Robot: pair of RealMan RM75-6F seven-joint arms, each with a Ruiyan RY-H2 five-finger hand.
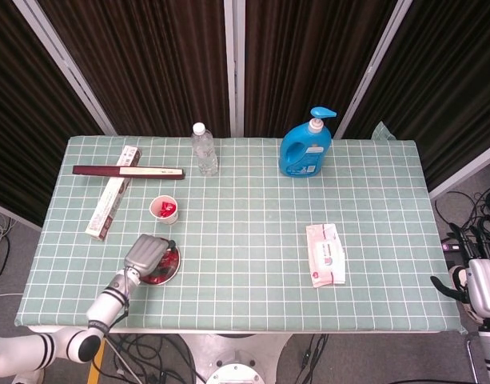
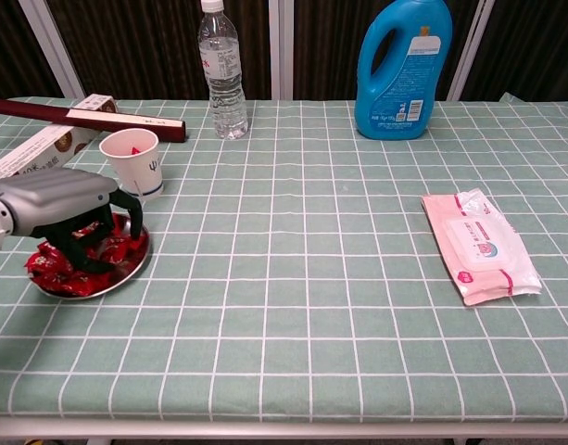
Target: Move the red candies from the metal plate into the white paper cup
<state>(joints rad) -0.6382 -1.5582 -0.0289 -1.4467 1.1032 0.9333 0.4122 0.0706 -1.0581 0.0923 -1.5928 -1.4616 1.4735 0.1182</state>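
Observation:
A metal plate (image 2: 126,274) heaped with red candies (image 2: 44,264) sits near the table's front left corner. My left hand (image 2: 66,209) is down on it, dark fingers curled into the pile and touching the candies; whether one is pinched is hidden. The white paper cup (image 2: 133,163) stands upright just behind the plate with red candies inside. The head view shows the same left hand (image 1: 147,254) covering most of the plate (image 1: 176,266), with the cup (image 1: 164,210) beyond. My right hand (image 1: 478,290) hangs off the table's right edge, holding nothing.
A clear water bottle (image 2: 220,69) and a blue pump bottle (image 2: 402,69) stand at the back. A pink wipes pack (image 2: 483,246) lies on the right. A long white carton (image 2: 33,151) and a dark red slim box (image 2: 80,116) lie behind the cup.

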